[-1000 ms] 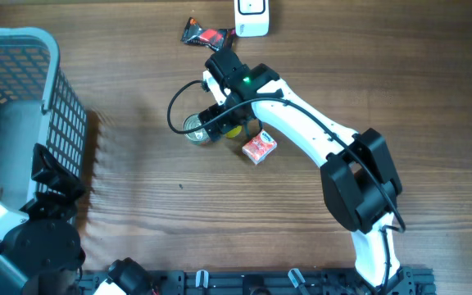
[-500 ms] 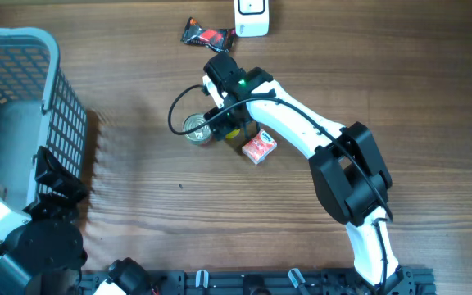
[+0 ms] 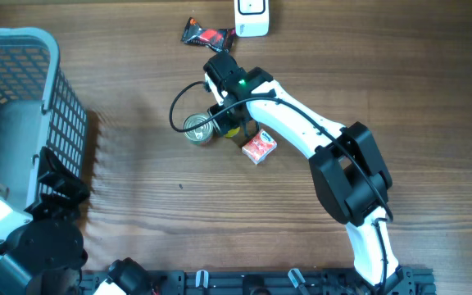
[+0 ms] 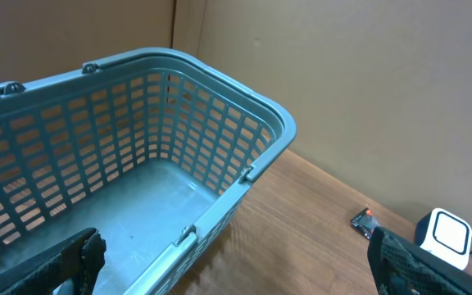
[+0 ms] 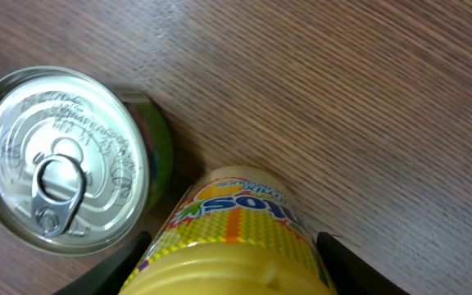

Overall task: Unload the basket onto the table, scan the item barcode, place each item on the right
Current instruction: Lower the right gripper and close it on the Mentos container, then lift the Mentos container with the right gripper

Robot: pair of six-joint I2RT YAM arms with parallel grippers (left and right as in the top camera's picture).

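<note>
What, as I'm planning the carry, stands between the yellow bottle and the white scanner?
Nothing visible, though the arm hides part of that stretch. The wrapper lies beside the scanner, off the line; the can stands beside the bottle.

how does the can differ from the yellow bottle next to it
The can has a bare silver metal top with a ring pull; the bottle is yellow with a printed label. The can stands free; the bottle sits between the jaws of the right gripper. Both sit side by side on the wooden table.
</note>
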